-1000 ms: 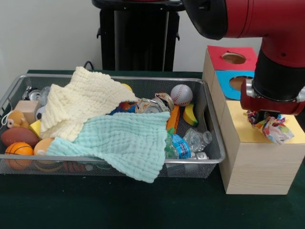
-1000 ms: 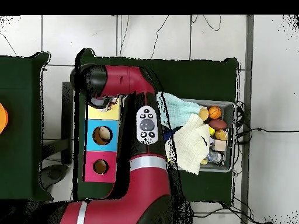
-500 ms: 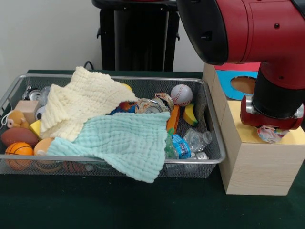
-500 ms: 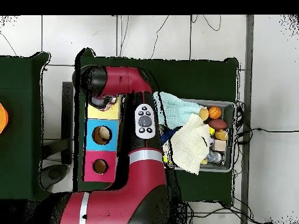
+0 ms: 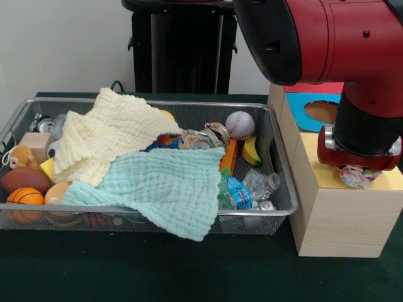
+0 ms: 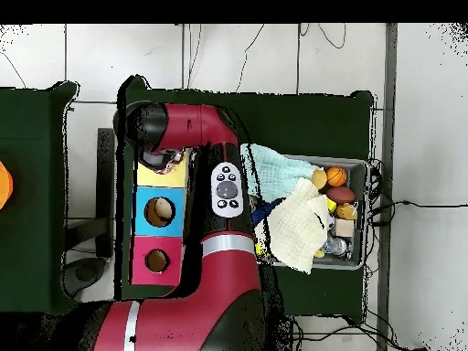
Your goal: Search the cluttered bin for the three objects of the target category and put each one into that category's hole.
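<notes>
The wire mesh bin (image 5: 145,100) holds clutter under a cream cloth (image 5: 107,135) and a mint-green cloth (image 5: 170,185). My gripper (image 5: 359,165) is low over the yellow-faced box (image 5: 313,160), right of the bin. One dotted white fabric piece (image 5: 357,177) is bunched under it, at the yellow face. The arm and fabric hide the hole. In the overhead view the gripper (image 6: 163,161) sits over the yellow box (image 6: 175,177). No other dotted piece shows in the bin.
The blue-faced box (image 5: 315,107) and red-faced box (image 6: 155,260) stand in a row behind the yellow one. A baseball (image 5: 240,124), basketball (image 5: 24,197), football (image 5: 22,179), cans and a crushed bottle (image 5: 252,189) lie in the bin.
Over the last second the arm lowered onto the yellow box and the dotted fabric went down with it, from hanging above the face to bunched at it. No change in the last half second.
</notes>
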Tool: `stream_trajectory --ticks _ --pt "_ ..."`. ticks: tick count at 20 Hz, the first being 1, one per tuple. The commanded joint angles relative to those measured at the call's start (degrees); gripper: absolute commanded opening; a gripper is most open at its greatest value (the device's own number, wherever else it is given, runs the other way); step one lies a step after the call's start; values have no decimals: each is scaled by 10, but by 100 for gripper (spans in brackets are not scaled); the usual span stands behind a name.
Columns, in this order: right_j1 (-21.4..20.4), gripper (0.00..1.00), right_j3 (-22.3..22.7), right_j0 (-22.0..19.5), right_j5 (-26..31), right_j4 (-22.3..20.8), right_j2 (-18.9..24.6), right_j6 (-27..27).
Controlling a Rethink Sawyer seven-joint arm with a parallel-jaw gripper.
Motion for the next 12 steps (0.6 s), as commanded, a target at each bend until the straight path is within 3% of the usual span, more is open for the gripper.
stream_trajectory --ticks 1,12 --pt "89 0 13 -20 -153 -63 -8 47" --pt "69 0 29 -23 -160 -57 -9 51"
